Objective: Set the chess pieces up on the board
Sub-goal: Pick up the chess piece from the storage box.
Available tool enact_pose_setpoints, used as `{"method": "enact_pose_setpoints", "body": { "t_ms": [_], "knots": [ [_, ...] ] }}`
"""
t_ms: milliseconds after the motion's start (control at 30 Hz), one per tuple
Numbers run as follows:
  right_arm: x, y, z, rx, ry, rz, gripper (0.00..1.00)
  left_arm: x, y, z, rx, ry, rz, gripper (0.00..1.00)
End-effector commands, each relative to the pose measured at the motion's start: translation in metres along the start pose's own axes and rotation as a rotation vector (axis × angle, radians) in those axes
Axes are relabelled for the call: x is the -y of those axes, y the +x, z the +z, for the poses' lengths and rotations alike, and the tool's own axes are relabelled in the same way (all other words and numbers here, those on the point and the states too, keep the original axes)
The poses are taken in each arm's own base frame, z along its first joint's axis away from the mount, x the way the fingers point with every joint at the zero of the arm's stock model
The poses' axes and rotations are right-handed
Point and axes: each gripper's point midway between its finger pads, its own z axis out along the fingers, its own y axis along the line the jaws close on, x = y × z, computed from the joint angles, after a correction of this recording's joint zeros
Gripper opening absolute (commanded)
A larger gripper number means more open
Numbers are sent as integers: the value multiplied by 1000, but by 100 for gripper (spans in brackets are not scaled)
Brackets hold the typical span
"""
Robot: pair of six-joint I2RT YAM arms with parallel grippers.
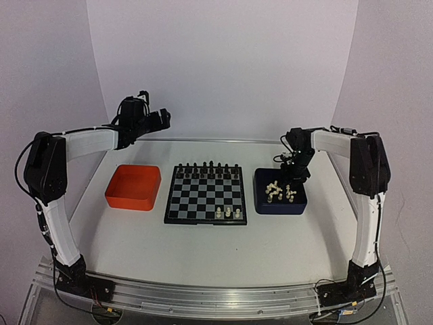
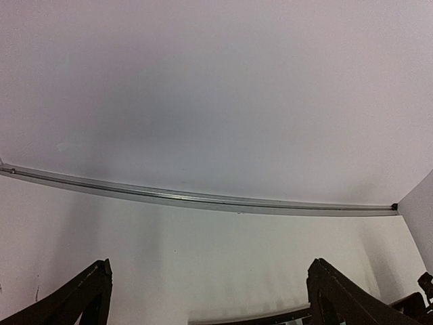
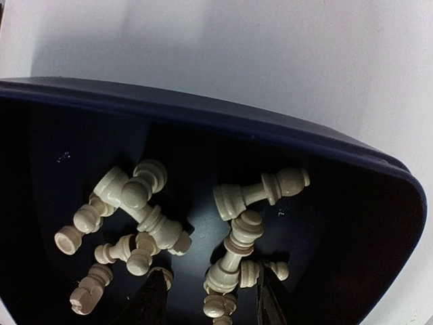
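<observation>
Reaching down into the dark blue tray (image 1: 281, 208) just right of the chessboard (image 1: 203, 196), the right fingers (image 3: 152, 301) hang spread apart over a jumble of cream-white chessmen (image 3: 145, 223). Most of these lie on their sides and lean on one another. A couple sit between the two tips, but nothing is clamped. Three white men (image 1: 228, 212) stand on the board's nearest row, toward its right, and the black chessmen (image 1: 206, 166) line its far edge, so most of the white side appears to be waiting in the tray. The left fingers (image 2: 338, 294) are held wide apart and grasp nothing, raised well above the bench (image 1: 203, 250) behind the orange tray (image 1: 133, 193) and facing the back wall. The step in hand looks like picking the next white man. That likely calls for lowering the right fingers onto one piece that lies free of the heap, closing across its stem, and lifting without dragging its neighbours. The piece then has to be carried to a near-row square and stood upright.
</observation>
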Motion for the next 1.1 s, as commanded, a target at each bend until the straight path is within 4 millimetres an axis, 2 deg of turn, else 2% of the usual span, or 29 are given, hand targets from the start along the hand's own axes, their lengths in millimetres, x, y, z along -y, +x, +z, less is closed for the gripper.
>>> {"method": "enact_pose_setpoints", "body": {
  "t_ms": [0,333,867,1067],
  "knots": [
    [6,-7,0,7,30,16,41,11,-42,-23,106,29,-19,100],
    [12,-5,6,-5,60,27,35,11,-41,-24,104,32,-21,100],
    [10,-11,19,-8,47,44,28,11,-42,-26,104,34,-12,100],
    [12,-7,23,-16,54,52,25,9,-40,-27,103,26,-12,100]
  ]
}}
